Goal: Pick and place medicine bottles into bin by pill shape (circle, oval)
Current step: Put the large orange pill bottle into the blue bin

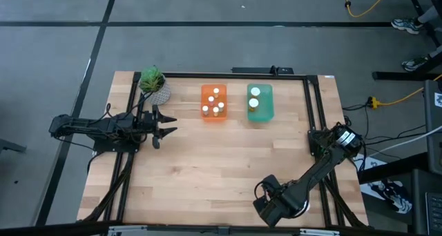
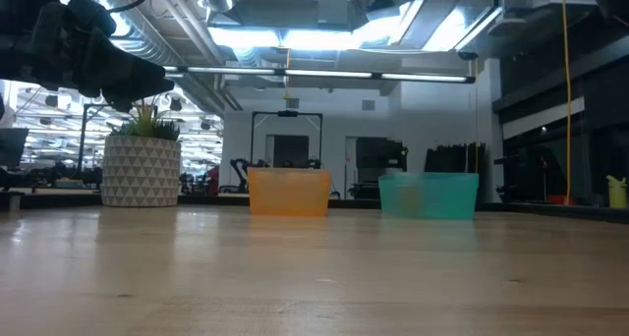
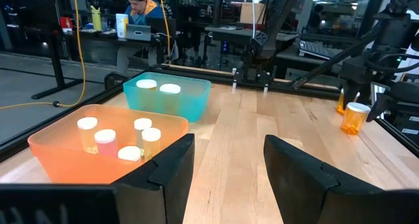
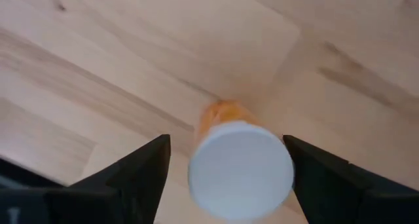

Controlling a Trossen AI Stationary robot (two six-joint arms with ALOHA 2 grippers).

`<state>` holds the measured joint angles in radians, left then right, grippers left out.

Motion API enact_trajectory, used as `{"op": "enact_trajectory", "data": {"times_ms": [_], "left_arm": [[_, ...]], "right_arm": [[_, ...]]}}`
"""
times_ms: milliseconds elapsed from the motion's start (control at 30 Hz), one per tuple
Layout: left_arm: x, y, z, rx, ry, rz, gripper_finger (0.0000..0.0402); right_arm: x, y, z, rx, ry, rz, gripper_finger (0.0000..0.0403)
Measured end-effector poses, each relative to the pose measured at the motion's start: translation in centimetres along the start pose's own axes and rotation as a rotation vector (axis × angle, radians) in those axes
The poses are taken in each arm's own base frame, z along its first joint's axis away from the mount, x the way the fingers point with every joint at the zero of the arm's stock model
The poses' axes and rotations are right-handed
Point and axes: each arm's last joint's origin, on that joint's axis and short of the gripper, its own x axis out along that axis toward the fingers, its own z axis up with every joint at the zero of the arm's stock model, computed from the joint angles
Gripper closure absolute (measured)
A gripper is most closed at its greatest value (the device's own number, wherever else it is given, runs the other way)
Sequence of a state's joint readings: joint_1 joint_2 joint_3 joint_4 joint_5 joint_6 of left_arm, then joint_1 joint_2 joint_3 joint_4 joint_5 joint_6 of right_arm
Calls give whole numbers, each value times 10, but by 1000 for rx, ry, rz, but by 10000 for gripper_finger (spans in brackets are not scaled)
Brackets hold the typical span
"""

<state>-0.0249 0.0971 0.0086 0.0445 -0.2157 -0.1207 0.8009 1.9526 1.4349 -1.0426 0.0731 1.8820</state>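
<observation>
**Right gripper poised over an amber bottle at the table's near edge**

From overhead, the right gripper [image 1: 266, 207] sits at about five o'clock on the wooden table [image 1: 207, 174], and its own body hides whatever is beneath it. The right wrist view fills that in: an amber bottle [image 4: 239, 162] with a white cap stands upright on the wood between the two dark fingers [image 4: 141, 168], jaws apart, a gap only on the left of the cap, nothing clamped.

Over at nine o'clock the left gripper [image 1: 166, 124] waits, jaws spread and holding nothing. Its wrist view looks across the table and catches what the overhead cannot: the same amber bottle [image 3: 355, 118] standing beside the right arm's dark frame.

At twelve o'clock, the orange bin [image 1: 214, 103] holds five white-capped bottles [image 1: 216, 92]; the teal bin [image 1: 260, 102] just beside it holds two [image 1: 255, 92]. The low view shows only the bin walls, their contents out of sight.

A potted plant [image 1: 153, 84] in a patterned white pot stands at eleven o'clock. Beyond the table: grey floor, yellow cable [image 1: 362, 8], strip lights overhead, and a person [image 3: 141, 8] seated at a laptop.
</observation>
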Motion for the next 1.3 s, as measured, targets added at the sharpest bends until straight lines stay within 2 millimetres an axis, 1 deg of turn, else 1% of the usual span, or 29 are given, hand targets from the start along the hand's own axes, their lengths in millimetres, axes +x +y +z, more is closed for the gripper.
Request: {"op": "enact_trajectory", "data": {"times_ms": [100, 300, 500, 567, 667, 733, 833, 933, 1000, 1033, 1133, 1200, 1300], "left_arm": [[0, 0, 0, 0, 0, 0, 225], [0, 0, 0, 0, 0, 0, 225], [0, 0, 0, 0, 0, 0, 225], [0, 0, 0, 0, 0, 0, 225], [0, 0, 0, 0, 0, 0, 225], [0, 0, 0, 0, -1, 0, 225], [0, 0, 0, 0, 0, 0, 225], [0, 0, 0, 0, -1, 0, 225], [0, 0, 0, 0, 0, 0, 225], [0, 0, 0, 0, 0, 0, 225], [0, 0, 0, 0, 0, 0, 225], [0, 0, 0, 0, 0, 0, 225], [0, 0, 0, 0, -1, 0, 225]], "right_arm": [[0, 2, -2, 2, 33, 11, 122], [0, 2, -2, 14, 48, 14, 158], [0, 3, 1, 2, -7, 30, 189], [-4, 5, 4, -8, -29, 26, 190], [-21, 8, 17, -19, -95, -6, 180], [-38, 6, 30, -40, -161, -59, 174], [-64, 2, 57, -78, -231, -144, 177], [-82, -5, 92, -123, -278, -217, 186], [-91, -11, 118, -156, -302, -198, 188], [-96, -18, 131, -170, -319, -209, 187], [-104, -37, 171, -186, -363, -249, 185], [-104, -49, 195, -186, -355, -278, 184], [-102, -69, 229, -185, -334, -272, 184]]}}
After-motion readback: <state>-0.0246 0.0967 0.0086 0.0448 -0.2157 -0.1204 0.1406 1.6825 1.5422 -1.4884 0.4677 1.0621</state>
